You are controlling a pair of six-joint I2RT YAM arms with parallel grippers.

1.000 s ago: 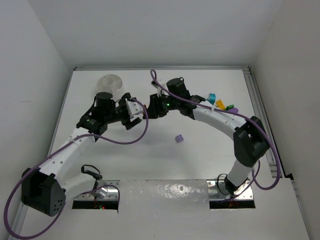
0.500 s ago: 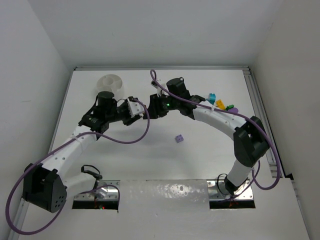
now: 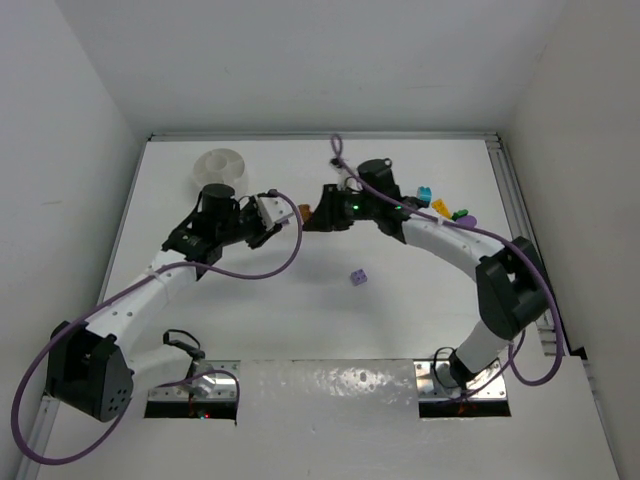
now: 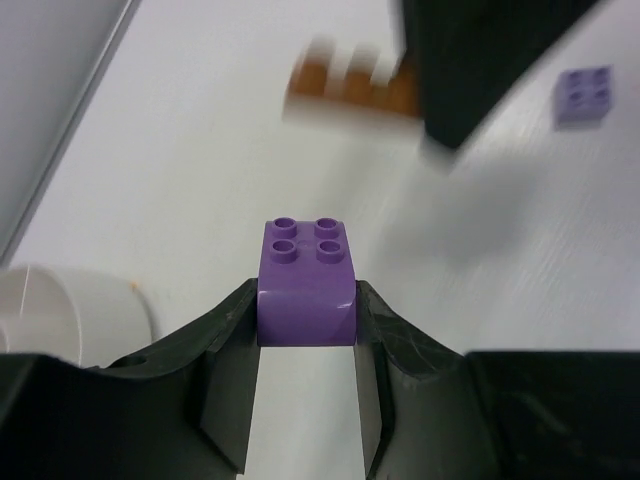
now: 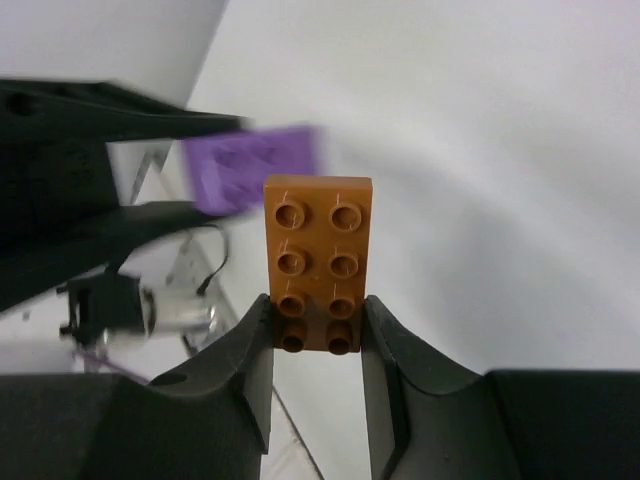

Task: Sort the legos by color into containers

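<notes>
- Where the table [image 3: 250, 320] reaches its far-left corner, the bowl [image 3: 219, 165] stands upright. Its dividers show, but its contents are too small to tell.
- Left gripper [image 4: 306, 318]: just right of the bowl, off the table surface. It is clamped on a purple brick [image 4: 307, 278], one finger on each side face, four studs facing the wrist camera.
- Orange brick [image 5: 318, 258]: two studs wide, four long, held by one end and pointing towards the left gripper. Its free end sits just beside the purple brick. Whether they touch cannot be told, as both wrist views blur there.
- Right gripper [image 5: 316, 335]: closed on the near end of the orange brick, one finger per long side.
- Loose purple brick [image 3: 358, 277]: flat on the table, studs up, nearer the bases and well apart from both grippers.
- Cluster [image 3: 442, 206]: teal, yellow, green and purple bricks lie close together near the right edge, beside the right arm.
</notes>
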